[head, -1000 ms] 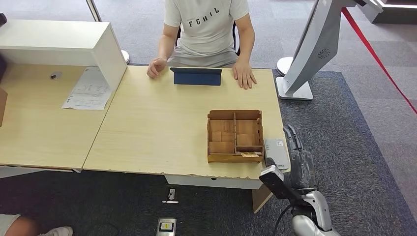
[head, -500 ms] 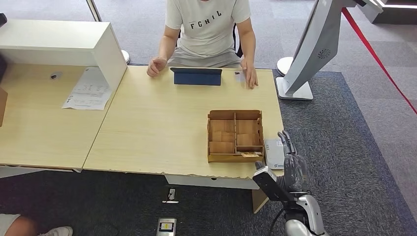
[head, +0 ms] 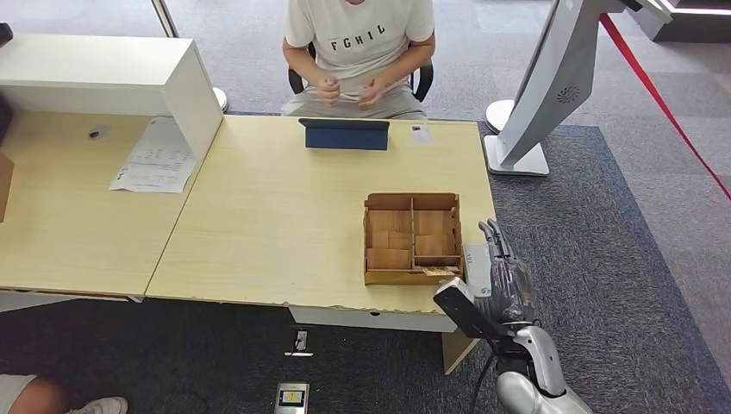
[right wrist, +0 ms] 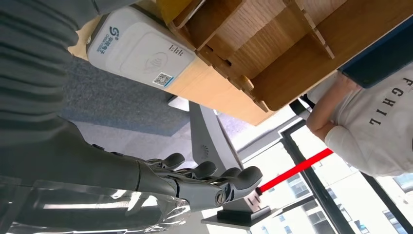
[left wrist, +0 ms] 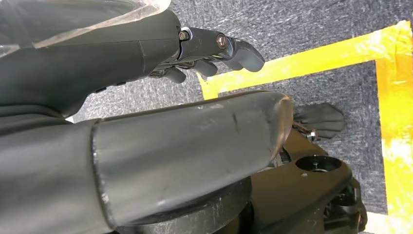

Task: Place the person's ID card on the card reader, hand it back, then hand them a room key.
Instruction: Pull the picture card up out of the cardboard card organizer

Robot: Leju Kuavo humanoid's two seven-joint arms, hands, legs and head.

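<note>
A small white ID card [head: 420,134] lies on the table's far edge, right of a blue tablet stand [head: 344,134]. The white card reader [head: 475,256] sits at the front right corner, beside a wooden compartment box [head: 411,237] with a card [head: 440,271] in its front slot. My right hand [head: 505,274] hovers at the reader's right edge, fingers straight and apart, holding nothing. In the right wrist view the reader [right wrist: 141,48] and box [right wrist: 272,44] lie beyond my empty right hand [right wrist: 195,183]. My left hand [left wrist: 160,58] hangs over the floor, fingers extended, empty.
A person [head: 358,43] sits across the table with both hands drawn to the chest. A white counter box [head: 112,73] and a paper sheet [head: 155,155] are at the left. A white kiosk stand [head: 543,86] and red barrier tape [head: 655,95] are at the right.
The person left the ID card on the far table edge and pulled both hands back to the chest. My right hand shifted left toward the reader.
</note>
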